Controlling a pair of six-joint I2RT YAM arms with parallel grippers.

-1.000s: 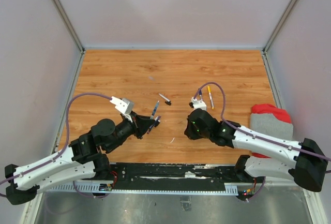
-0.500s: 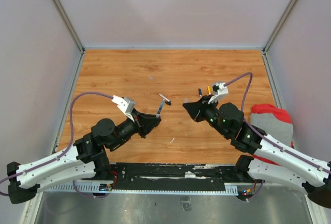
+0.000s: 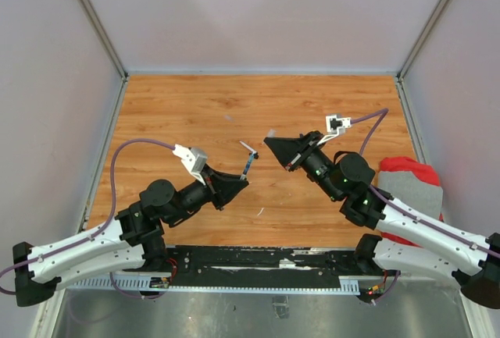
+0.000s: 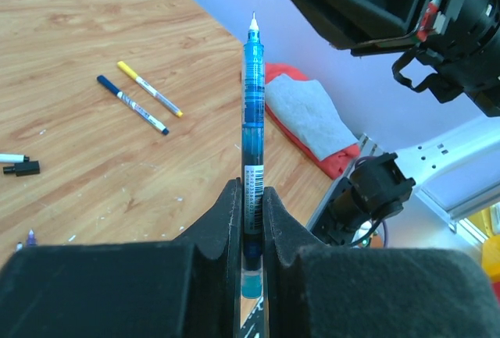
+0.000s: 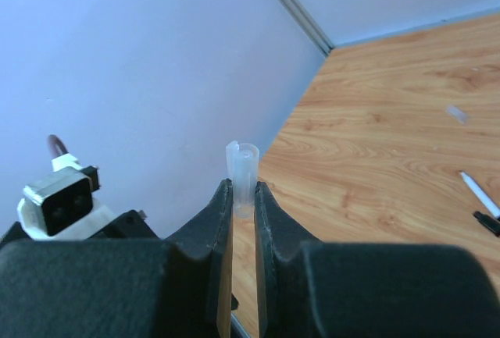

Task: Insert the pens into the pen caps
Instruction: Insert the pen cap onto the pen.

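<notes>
While the blue pen (image 4: 251,119) stands clamped between the left gripper's (image 4: 250,197) closed jaws, its fine tip reaching well beyond them, the clear cap (image 5: 244,168) sits pinched in the right gripper's (image 5: 244,196) jaws, its open end past their tips. Both are raised and face each other but are apart, so this pairing is not yet joined. Beyond the left jaws and to their left lie a yellow-ended pen (image 4: 150,94) and a dark blue pen (image 4: 131,104), seemingly capped. A white pen (image 5: 475,192) lies far right of the right jaws, probably left to do. All this is on a wooden tabletop (image 3: 195,112), with a red-and-grey cloth (image 3: 410,178) at its right edge and pale walls (image 3: 266,10) around.
</notes>
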